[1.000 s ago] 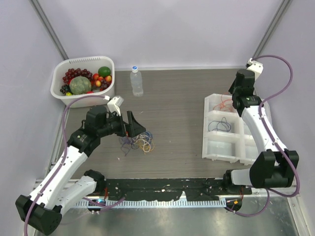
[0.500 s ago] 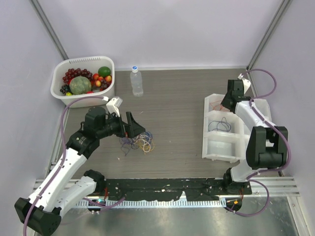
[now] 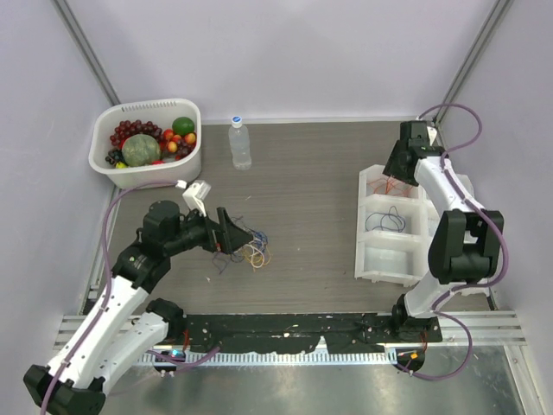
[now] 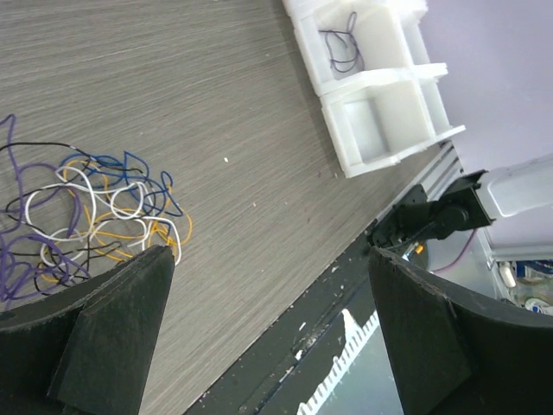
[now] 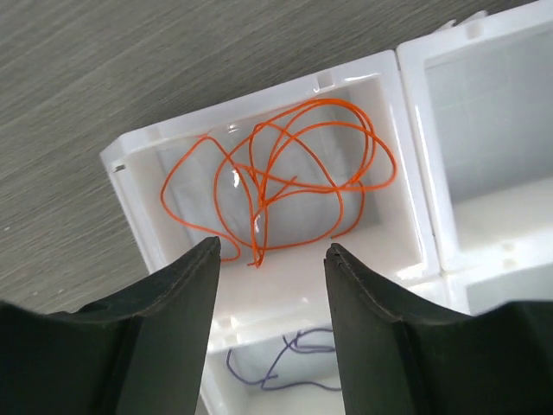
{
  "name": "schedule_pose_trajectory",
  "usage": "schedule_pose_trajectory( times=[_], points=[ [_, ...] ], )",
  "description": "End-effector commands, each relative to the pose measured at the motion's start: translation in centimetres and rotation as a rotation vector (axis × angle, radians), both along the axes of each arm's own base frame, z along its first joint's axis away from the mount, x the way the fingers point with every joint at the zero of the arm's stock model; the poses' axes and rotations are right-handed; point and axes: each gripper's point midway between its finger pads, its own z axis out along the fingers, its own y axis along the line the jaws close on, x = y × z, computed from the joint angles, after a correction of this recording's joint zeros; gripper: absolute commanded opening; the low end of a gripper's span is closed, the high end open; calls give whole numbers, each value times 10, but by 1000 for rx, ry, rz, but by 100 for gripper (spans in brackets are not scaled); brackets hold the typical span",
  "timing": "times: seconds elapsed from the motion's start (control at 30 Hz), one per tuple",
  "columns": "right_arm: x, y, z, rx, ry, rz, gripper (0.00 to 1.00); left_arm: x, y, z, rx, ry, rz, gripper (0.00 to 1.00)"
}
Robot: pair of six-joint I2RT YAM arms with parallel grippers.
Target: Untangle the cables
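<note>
Left end effector hangs spread to its widest, gripping nothing. The tangle of cables lies on the desk just beside one finger, off-centre from the gap: white, yellow, blue, purple and black loops, no clear long axis. My left arm is far nearer. My right end effector sits well away from the tangle over the white tray, jaws parted and empty above an orange cable in the end compartment. Bare desk rings the tangle, so I'd shift sideways onto an outlying loop
</note>
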Motion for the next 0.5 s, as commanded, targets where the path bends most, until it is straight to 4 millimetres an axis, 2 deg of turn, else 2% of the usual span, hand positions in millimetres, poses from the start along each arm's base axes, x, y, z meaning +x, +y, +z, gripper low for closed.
schedule_pose_trajectory(
  times=[0.0, 0.03, 0.07, 0.1, 0.13, 0.17, 0.23, 0.27, 0.3, 0.33, 0.37, 0.4, 0.43, 0.47],
  points=[
    [-20, 6, 73, 2, -138, 10, 60, -20, -1, 14, -58, -59, -50, 100],
    [-26, 7, 68, 6, -135, 7, 62, -22, 3, 11, -49, -60, -37, 100],
    [-33, 7, 76, 4, -159, 6, 62, -23, 6, 9, -42, -64, -22, 100],
    [-40, 8, 71, 7, -145, 10, 62, -23, 9, 7, -37, -65, -3, 100],
    [-44, 26, 76, 16, -159, 63, 62, -21, 15, 3, -23, -55, 37, 100],
    [-50, 33, 73, 16, -151, 85, 62, -17, 20, 0, -15, -38, 87, 99],
    [-56, 81, 77, 42, -190, 201, 62, -9, 30, -6, -5, -1, 187, 100],
    [-61, 121, 82, 79, -220, 311, 62, -6, 32, -8, -11, 15, 214, 100],
    [-63, 149, 80, 123, -247, 368, 62, -4, 32, -11, -19, 32, 234, 100],
    [-78, 193, 70, 202, -236, 474, 62, -2, 31, -15, -25, 50, 246, 100],
    [-78, 225, 72, 266, -275, 540, 62, 2, 30, -20, -30, 67, 255, 100],
    [-98, 263, 62, 345, -255, 639, 62, 5, 28, -25, -35, 85, 261, 100],
    [-96, 289, 63, 400, -304, 690, 61, 6, 25, -32, -34, 108, 258, 100],
    [-112, 325, 66, 477, -326, 786, 61, 7, 23, -39, -32, 133, 254, 99]
  ],
)
